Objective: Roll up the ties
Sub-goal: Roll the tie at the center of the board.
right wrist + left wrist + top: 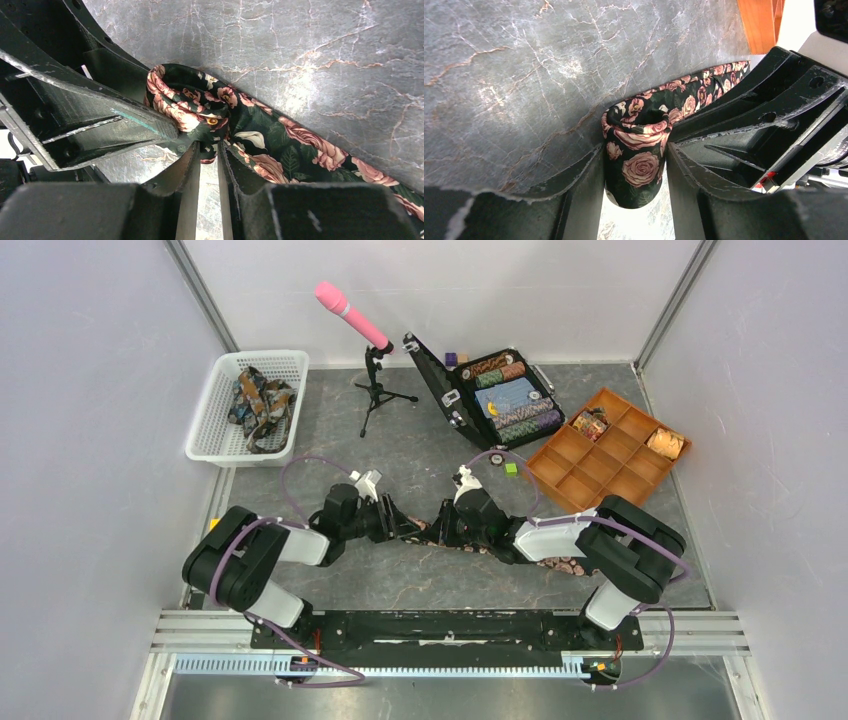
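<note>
A dark tie with pink roses [565, 565] lies across the table's near middle, running right under my right arm. Its left end is wound into a small coil [636, 165]. My left gripper [635, 150] is part open around this coil, one finger at each side. My right gripper [209, 147] faces it and is shut on a fold of the same tie [280, 145], right beside the coil. Seen from above, the left gripper [405, 525] and right gripper [442, 530] nearly touch. More ties [258, 400] lie heaped in a white basket [215, 400].
An orange compartment tray [600, 475] at the right holds a dark coiled tie [590, 423] and a tan-gold one [666, 443]. An open black case [455, 400] of poker chips stands at the back. A pink microphone [352, 315] on a tripod stands behind the middle. A green cube [511, 469] lies near the tray.
</note>
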Robot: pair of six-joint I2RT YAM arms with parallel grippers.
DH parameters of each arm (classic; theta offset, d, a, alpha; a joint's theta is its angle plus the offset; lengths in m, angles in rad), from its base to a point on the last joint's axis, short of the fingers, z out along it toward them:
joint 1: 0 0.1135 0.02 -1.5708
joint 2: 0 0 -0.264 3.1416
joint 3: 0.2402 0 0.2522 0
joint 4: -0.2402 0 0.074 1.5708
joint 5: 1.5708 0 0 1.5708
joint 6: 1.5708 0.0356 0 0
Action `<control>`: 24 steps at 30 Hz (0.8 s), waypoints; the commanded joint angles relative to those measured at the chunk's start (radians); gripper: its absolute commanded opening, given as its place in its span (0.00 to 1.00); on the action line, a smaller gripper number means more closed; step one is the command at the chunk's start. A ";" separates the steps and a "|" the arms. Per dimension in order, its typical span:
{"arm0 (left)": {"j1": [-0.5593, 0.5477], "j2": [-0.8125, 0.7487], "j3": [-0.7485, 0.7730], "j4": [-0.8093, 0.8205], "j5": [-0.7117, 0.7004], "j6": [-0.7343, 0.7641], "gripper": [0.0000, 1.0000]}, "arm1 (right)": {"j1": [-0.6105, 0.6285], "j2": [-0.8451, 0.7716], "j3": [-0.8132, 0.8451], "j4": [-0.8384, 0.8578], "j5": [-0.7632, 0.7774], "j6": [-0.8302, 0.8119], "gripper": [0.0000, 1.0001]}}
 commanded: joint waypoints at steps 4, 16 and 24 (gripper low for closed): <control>-0.023 0.041 -0.032 0.079 0.023 -0.018 0.45 | -0.004 0.006 -0.009 0.011 0.015 0.003 0.25; -0.031 -0.105 0.041 -0.167 -0.088 0.015 0.37 | -0.005 -0.102 0.002 -0.014 -0.007 -0.076 0.30; -0.057 -0.229 0.163 -0.547 -0.283 0.139 0.37 | -0.006 -0.281 -0.001 -0.160 0.096 -0.183 0.35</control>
